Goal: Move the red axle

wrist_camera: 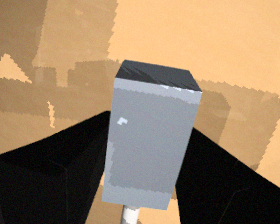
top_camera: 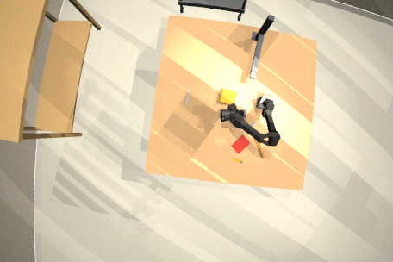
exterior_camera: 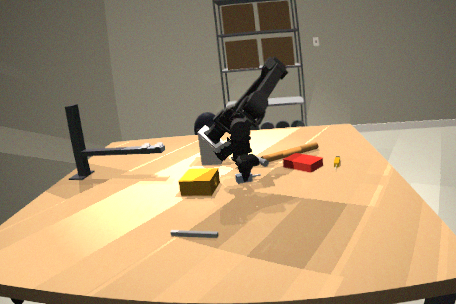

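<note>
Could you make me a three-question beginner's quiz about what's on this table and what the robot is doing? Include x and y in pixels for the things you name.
1. Which block lies closest to the orange-handled hammer [top_camera: 260, 149] [exterior_camera: 294, 151]?
a) the red block [top_camera: 240, 144] [exterior_camera: 303, 162]
b) the yellow block
c) the grey block

2. True or false: the loose grey rod lies on top of the yellow block.

3. Fill in the colour: in the wrist view, the gripper [top_camera: 243, 115] [exterior_camera: 246, 177] [wrist_camera: 145, 127] has its fingers on either side of a ____ block.

Key: 1 a; 2 false; 3 grey

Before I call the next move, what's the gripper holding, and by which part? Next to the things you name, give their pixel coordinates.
The grey block [exterior_camera: 239, 178] [wrist_camera: 152, 145] with the white stem [exterior_camera: 256, 175] [wrist_camera: 130, 215], seemingly by its two long sides.
</note>
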`<state>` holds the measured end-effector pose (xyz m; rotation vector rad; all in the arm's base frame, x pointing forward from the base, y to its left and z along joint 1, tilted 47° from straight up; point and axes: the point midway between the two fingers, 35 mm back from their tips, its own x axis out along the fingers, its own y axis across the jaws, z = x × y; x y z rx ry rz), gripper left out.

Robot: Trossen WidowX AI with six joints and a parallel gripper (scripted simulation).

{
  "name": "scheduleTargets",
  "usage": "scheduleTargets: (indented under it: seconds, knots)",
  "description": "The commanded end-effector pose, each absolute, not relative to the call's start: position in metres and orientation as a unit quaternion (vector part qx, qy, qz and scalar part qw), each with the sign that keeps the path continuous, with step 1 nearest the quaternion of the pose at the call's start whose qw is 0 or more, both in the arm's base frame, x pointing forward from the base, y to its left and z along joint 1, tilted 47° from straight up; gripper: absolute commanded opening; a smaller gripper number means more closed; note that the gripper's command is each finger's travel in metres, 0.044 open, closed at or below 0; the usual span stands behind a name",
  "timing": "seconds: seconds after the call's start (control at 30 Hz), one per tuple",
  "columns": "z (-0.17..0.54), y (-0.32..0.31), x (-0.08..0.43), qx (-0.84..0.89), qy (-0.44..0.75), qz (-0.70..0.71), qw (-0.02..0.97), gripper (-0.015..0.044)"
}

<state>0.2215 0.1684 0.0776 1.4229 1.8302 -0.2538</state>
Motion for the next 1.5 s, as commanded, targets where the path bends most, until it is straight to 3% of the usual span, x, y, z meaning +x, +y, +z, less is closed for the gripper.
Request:
scheduleTargets:
  seconds: [0.0, 0.1, 0.2, 0.97, 1.47]
  knots:
    - [0.076, 0.169, 0.221, 0.560, 0.722, -0.103, 0.393, 0.0092]
    - [0.076, 0.169, 0.221, 0.560, 0.722, -0.103, 0.393, 0.0072]
    - [0.078, 0.167, 0.222, 0.560, 0.721, -0.103, 0.394, 0.0000]
    - [0.127, 0.104, 0.229, 0.563, 0.720, -0.112, 0.389, 0.0000]
    - [0.126, 0.105, 0.229, 0.627, 0.686, -0.247, 0.274, 0.0000]
